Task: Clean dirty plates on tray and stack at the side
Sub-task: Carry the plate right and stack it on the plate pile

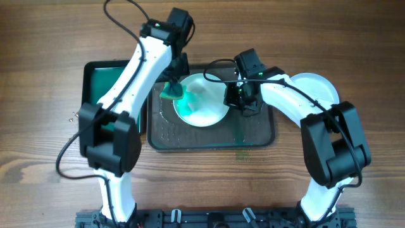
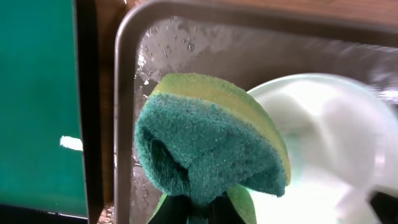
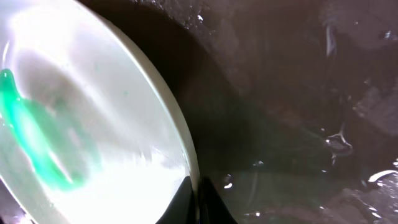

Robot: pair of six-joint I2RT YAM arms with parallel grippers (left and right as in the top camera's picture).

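A white plate (image 1: 201, 100) with a teal-green smear lies tilted on the dark tray (image 1: 253, 136). My right gripper (image 1: 235, 96) is shut on the plate's right rim; the right wrist view shows the rim (image 3: 186, 155) pinched between the fingers (image 3: 198, 202) and the green smear on the plate. My left gripper (image 1: 171, 85) is shut on a green and yellow sponge (image 2: 211, 140) and holds it at the plate's left edge (image 2: 323, 130), above the wet tray (image 2: 127, 93). Another white plate (image 1: 313, 88) lies on the table to the right of the tray, partly hidden by the right arm.
A smaller black tray with a bright green inside (image 1: 101, 79) stands left of the dark tray, also in the left wrist view (image 2: 37, 99). Water drops lie on the tray floor (image 3: 336, 143). A small green stain (image 1: 242, 154) marks the wooden table in front.
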